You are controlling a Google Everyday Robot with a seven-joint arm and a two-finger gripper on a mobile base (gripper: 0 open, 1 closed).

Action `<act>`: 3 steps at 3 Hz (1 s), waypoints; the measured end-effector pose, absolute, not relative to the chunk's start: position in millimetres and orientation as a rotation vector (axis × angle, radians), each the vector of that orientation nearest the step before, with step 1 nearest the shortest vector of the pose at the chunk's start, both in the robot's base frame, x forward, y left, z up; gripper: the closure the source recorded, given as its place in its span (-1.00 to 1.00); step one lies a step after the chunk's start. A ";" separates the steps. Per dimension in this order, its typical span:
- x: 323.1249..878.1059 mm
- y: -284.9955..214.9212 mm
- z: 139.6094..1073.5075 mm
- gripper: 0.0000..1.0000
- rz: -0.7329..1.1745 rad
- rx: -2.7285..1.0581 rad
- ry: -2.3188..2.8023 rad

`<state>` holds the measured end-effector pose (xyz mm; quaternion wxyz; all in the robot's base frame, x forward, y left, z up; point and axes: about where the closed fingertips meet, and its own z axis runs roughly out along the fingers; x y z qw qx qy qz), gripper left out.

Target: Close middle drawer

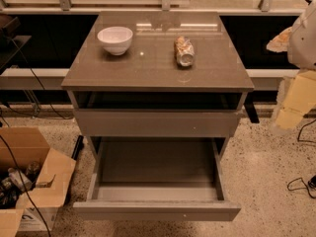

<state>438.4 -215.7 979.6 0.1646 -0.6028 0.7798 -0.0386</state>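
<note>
left: open cardboard box [29, 154] on the floor, just beside the drawer's left front corner. tabletop [158, 70]: white bowl [115, 39] left, crushed can [184, 51] right, well apart. middle drawer [157, 168] sits under the upper front panel [158, 123], pulled far out toward the camera; smooth grey floor, thin side walls, plain flat front. speckled floor lies open to its right. right edge: my jaws hang below my white arm [303, 38], apart from the cabinet; apart or together, i cannot tell.

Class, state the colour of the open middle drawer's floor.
Grey; middle drawer, camera view. Gripper at right edge.
</note>
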 end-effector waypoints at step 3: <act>422.2 -213.8 952.0 -0.07 -0.056 -1.683 2.233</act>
